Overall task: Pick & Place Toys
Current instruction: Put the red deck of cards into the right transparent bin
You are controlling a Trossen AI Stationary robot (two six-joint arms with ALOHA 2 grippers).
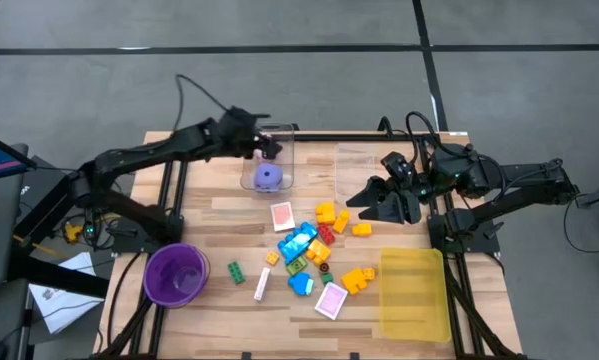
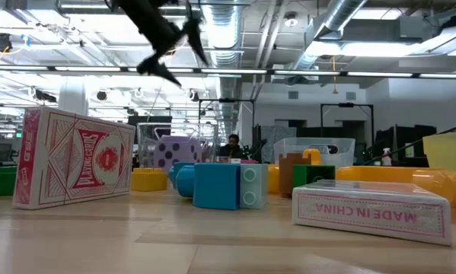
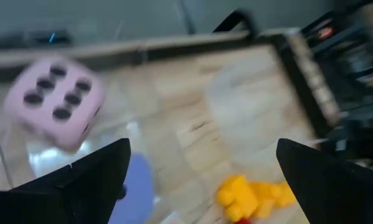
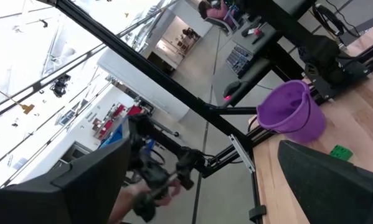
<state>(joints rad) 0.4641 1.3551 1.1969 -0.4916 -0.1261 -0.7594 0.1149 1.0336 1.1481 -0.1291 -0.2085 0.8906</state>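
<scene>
My left gripper (image 1: 269, 149) hangs open over the clear box (image 1: 279, 135) at the table's far middle; it also shows in the low view (image 2: 170, 57). A pink dotted die (image 3: 54, 102) shows blurred beyond its spread fingers, apart from them; whether it rests on anything I cannot tell. A purple dotted die (image 1: 268, 178) lies in the box. The other toys lie loose in the table's middle: yellow blocks (image 1: 326, 213), blue blocks (image 1: 297, 243), an orange block (image 1: 357, 280), a green block (image 1: 237, 272), pink-white cards (image 1: 282, 215). My right gripper (image 1: 379, 200) is open and empty, right of the pile.
A purple round cup (image 1: 176, 275) stands near the table's near left corner. A yellow tray (image 1: 414, 293) lies at the near right. A second clear box (image 1: 364, 165) stands at the far right of middle. Two card boxes (image 2: 75, 156) (image 2: 372, 209) stand near the low camera.
</scene>
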